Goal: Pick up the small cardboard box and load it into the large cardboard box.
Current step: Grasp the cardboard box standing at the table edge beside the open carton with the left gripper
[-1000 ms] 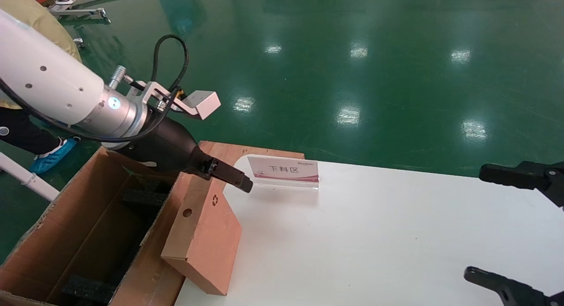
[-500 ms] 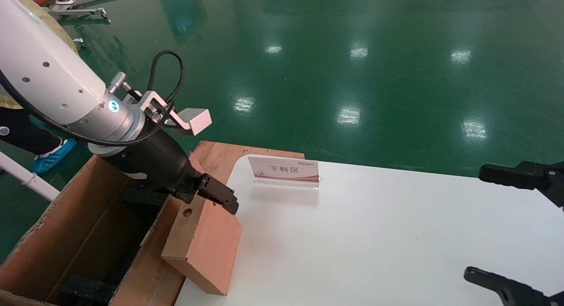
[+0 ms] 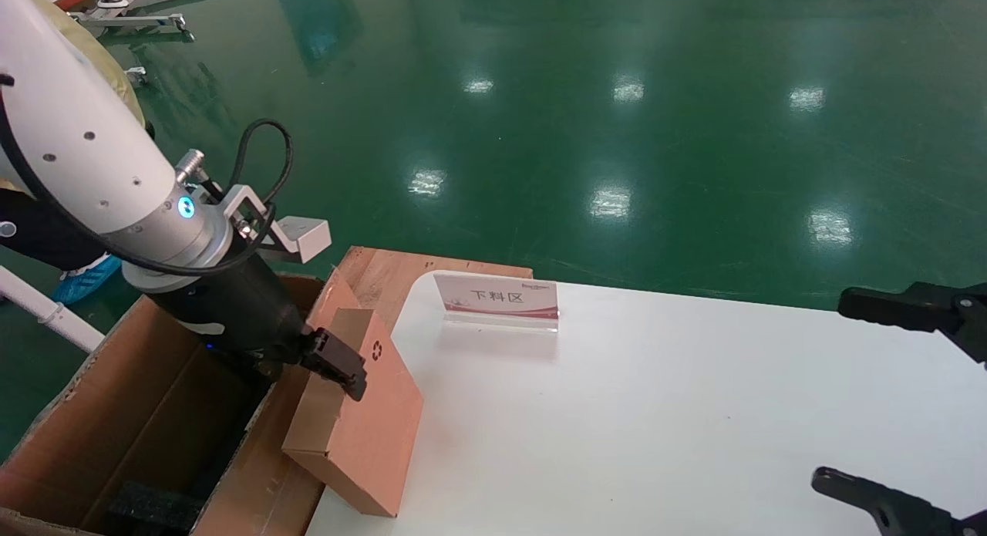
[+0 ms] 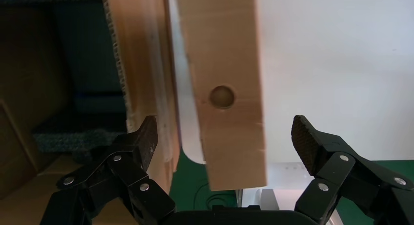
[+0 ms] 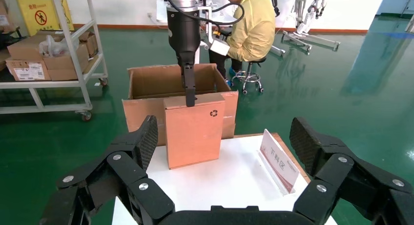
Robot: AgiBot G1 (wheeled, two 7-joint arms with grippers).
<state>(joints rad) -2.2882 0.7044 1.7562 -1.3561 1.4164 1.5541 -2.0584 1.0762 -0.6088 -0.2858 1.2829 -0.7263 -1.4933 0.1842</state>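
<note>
Here we read the scene from the left. The large cardboard box [image 3: 116, 412] stands off the left edge of the white table [image 3: 655, 412], its top open, with black foam [image 3: 150, 505] visible low inside; the head view cuts off its near end. The small cardboard box [image 3: 362, 420] stands on edge at the table's left border, just beside the carton's near flap; whether the two touch, we cannot tell. Its recycling symbol [image 3: 375, 351] faces the table side.

The left gripper [image 3: 339, 362] sits over the small box's upper end. In the left wrist view the left gripper [image 4: 224, 137] is spread wide, one finger [image 4: 141, 137] down on the carton-flap side and the other over the bare table, with the box's narrow face and round hole [image 4: 222, 96] between them. Neither pad touches cardboard, so we record it as holding nothing. The head view hides that hole behind the arm.

The tabletop to the right of the small box lies bare up to a tilted placard [image 3: 497, 298] near the far edge, leaving open room on that side; the flap crowds the other.

The right gripper [image 3: 871, 397] is parked above the table's right side, fingers wide apart and gripping nothing. Its own camera alone shows the small box [image 5: 194, 130] front-on, the carton [image 5: 171, 88] behind it, a seated person in yellow [image 5: 251, 27] and a shelving cart [image 5: 49, 54].
</note>
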